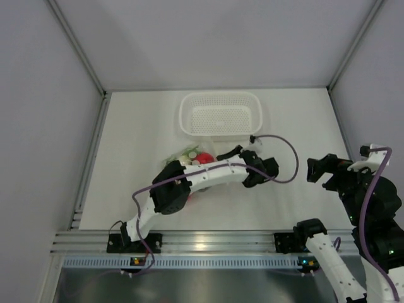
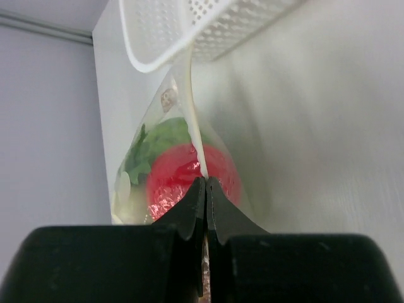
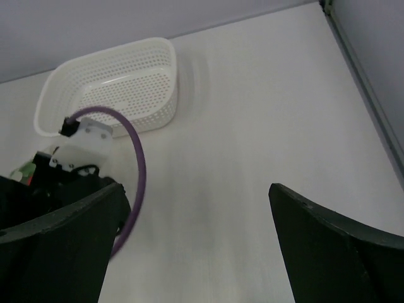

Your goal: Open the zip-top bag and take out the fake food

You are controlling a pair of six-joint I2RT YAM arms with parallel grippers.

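My left gripper (image 2: pixel 206 184) pressed shut on bag (image 2: pixel 154 120) edge, anchoring it. Food (image 2: pixel 172 175) bunched just beyond fingertips. My right gripper (image 3: pixel 196 221) spread wide, likely free for opposite lip.

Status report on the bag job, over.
Left gripper shut on zip-top bag edge; right gripper open, holding nothing. Fake food inside bag. White basket just beyond bag.

White perforated basket (image 1: pixel 220 115) upright on the pale table (image 1: pixel 139 145), near its far edge.
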